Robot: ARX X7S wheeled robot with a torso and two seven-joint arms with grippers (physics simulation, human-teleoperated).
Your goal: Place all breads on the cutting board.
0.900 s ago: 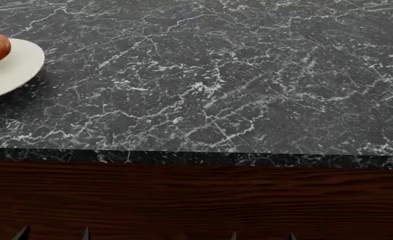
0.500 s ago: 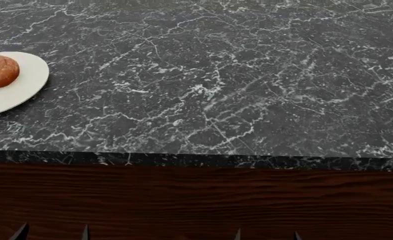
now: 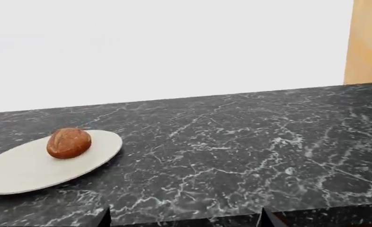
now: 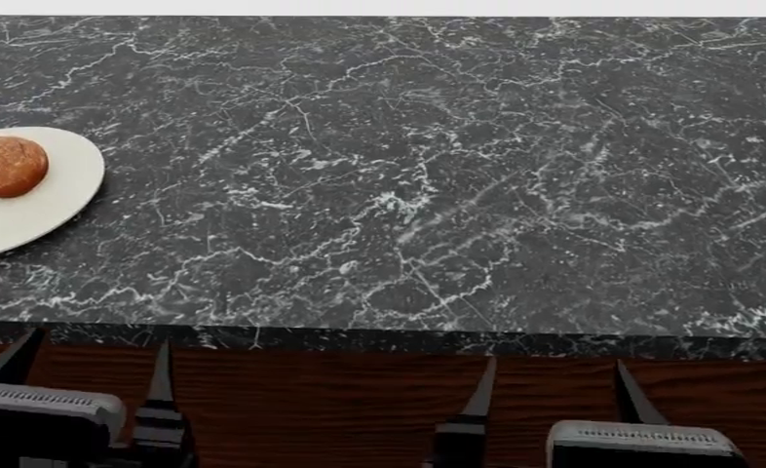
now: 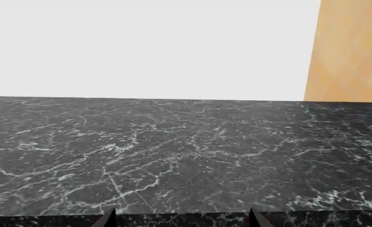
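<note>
Reddish roll point(image 4: 8, 167) sits on the plate point(image 4: 58, 200) at frame's left; both our grippers point(image 4: 87, 375) point(image 4: 555, 385) gape empty; no board visible, so we risk misplacing it.

Marble counter point(image 4: 422, 195) glossy; bread point(image 4: 8, 166) crusty; plate point(image 4: 58, 200) matt.

Left gripper point(image 4: 91, 366) and right gripper point(image 4: 555, 385) are held level at the table's near edge, fingers spread.

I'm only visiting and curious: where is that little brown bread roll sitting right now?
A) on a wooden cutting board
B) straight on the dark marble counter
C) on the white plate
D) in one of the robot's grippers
C: the bread roll rests on the white plate, clear of both grippers.
</note>
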